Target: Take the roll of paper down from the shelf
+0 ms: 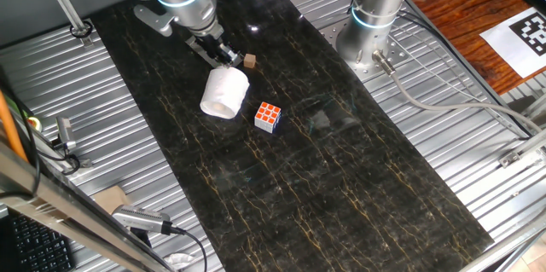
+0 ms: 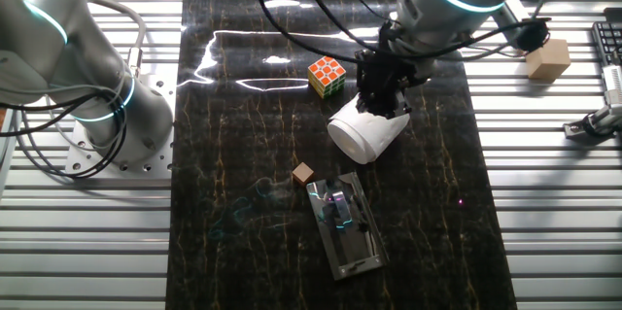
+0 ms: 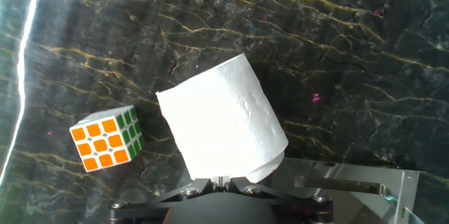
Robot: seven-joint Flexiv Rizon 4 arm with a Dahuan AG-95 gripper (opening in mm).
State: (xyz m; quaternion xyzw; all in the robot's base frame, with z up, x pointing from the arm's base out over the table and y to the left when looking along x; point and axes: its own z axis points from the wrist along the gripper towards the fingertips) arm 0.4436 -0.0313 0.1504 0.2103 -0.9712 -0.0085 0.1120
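The roll of paper (image 1: pixel 225 93) is a fat white cylinder, held tilted over the black tabletop. It also shows in the other fixed view (image 2: pixel 367 133) and fills the middle of the hand view (image 3: pixel 223 122). My gripper (image 1: pixel 220 53) (image 2: pixel 382 96) (image 3: pixel 226 179) is shut on the roll's upper end, with the jaws pinched nearly together on its wall. I cannot tell whether the roll's lower end touches the table. The clear shelf (image 2: pixel 345 223) stands apart from the roll, and its edge shows at the lower right of the hand view (image 3: pixel 365 182).
An orange-and-white puzzle cube (image 1: pixel 268 116) (image 2: pixel 328 75) (image 3: pixel 106 139) lies beside the roll. A small tan wooden block (image 1: pixel 250 61) (image 2: pixel 304 173) lies near the shelf. A second arm's base (image 1: pixel 375 16) (image 2: pixel 97 96) stands at the table's side. A larger wooden block (image 2: pixel 549 59) sits off the mat.
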